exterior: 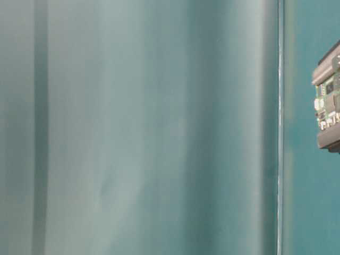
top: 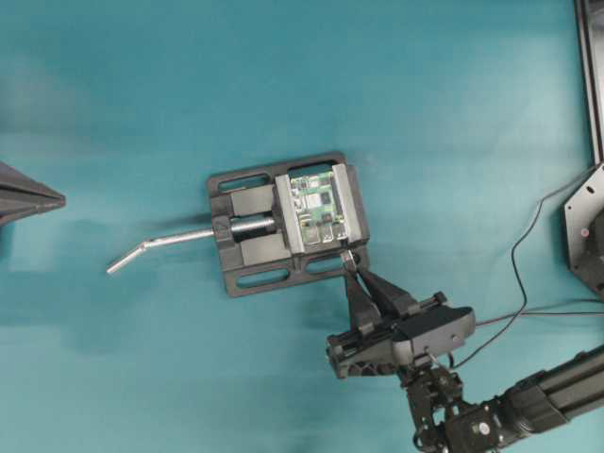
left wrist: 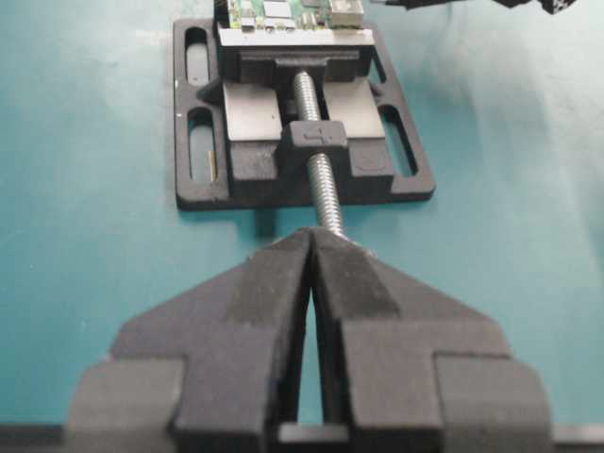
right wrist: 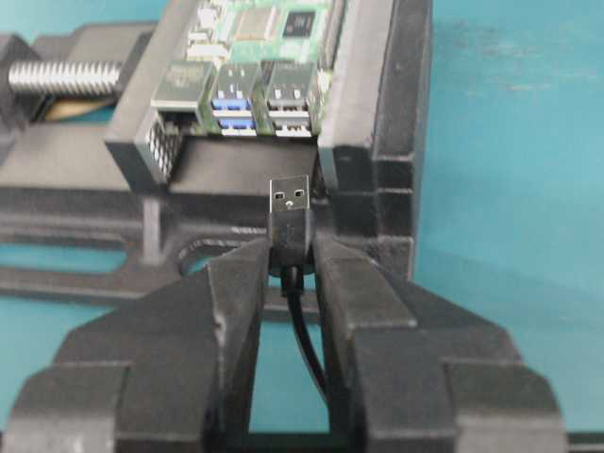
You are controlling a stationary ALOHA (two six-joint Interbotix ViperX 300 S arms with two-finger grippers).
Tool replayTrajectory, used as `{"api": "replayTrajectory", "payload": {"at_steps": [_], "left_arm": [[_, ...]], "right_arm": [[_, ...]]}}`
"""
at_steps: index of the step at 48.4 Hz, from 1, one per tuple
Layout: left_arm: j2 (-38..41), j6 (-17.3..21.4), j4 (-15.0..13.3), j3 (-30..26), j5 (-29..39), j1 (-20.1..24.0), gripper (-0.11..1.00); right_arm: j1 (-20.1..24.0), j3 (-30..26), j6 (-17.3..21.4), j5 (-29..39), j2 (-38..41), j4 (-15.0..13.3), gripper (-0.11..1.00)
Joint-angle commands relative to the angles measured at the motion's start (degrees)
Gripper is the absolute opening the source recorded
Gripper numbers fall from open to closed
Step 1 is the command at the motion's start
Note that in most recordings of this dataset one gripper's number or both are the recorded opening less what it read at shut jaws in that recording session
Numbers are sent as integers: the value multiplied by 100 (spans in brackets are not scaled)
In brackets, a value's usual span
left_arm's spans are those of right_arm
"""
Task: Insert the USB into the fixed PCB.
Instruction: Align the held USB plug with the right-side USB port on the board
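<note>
The green PCB (top: 316, 208) is clamped in the black vise (top: 250, 278). My right gripper (top: 351, 266) is shut on the USB's black collar (right wrist: 290, 236). The silver plug (right wrist: 290, 195) sticks out past the fingertips, a short way in front of and below the PCB's silver ports (right wrist: 288, 102), apart from them. Its thin black cable (right wrist: 310, 335) runs back between the fingers. My left gripper (top: 60, 199) is shut and empty at the far left, in line with the vise screw (left wrist: 321, 175). The PCB also shows in the left wrist view (left wrist: 283, 11) and the table-level view (exterior: 326, 103).
The vise's bent silver handle (top: 160, 247) sticks out to the left, toward my left gripper (left wrist: 313, 238). A thin black cable (top: 516, 260) loops over the table at the right. Black frame parts (top: 590, 226) stand at the right edge.
</note>
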Motion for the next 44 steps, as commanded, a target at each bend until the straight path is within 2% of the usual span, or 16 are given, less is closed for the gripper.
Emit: {"api": "replayTrajectory", "payload": {"at_steps": [1,13,32,44], "left_arm": [[-35,-18,18,-149,18,-9,1],[-237,-18,18,-123,88,-9,1],[-229,-18,18,-123,88,-9,1],[-237,-18,9,-123,88,-9,1]], "right_arm": [[-35,-132,-9,-105,-97,-18,19],[-132,-264,-18,-422,-88,105,19],[-123,-439,-35,-457,114,105,19],[-97,-642,-167,-782,290,105,19]]}}
